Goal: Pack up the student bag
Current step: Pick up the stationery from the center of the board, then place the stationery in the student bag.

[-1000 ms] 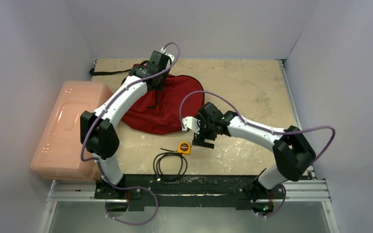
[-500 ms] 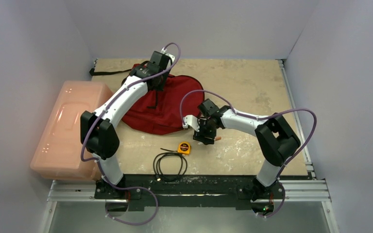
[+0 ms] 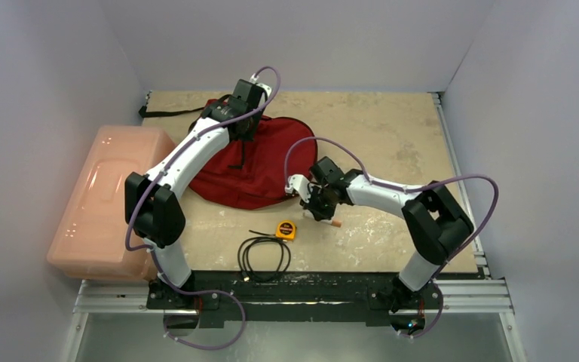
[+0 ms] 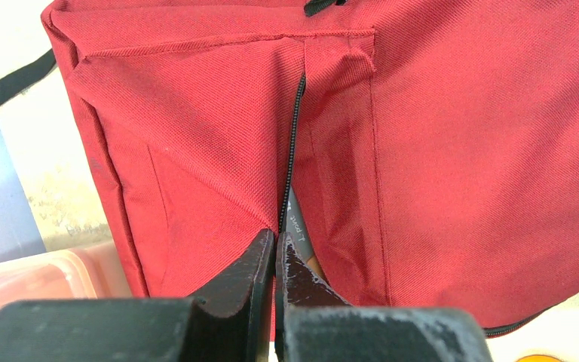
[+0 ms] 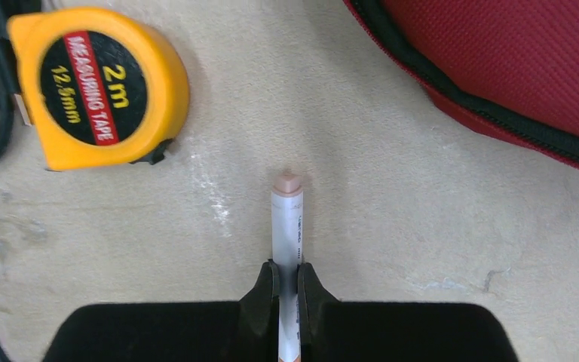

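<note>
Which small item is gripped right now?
The white pen with the peach tip, pinched by the right gripper; the yellow tape measure and black cable lie loose.

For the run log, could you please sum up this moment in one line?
left gripper: shut on student bag at pocket zipper | right gripper: shut on pen | tape measure: on table, not packed

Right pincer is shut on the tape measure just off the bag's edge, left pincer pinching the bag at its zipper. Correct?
No. The right pincer is shut on a white pen, not the tape measure, which lies free beside it. The right wrist view shows this. The rest holds: the left pincer pinches the bag at its zipper.
</note>
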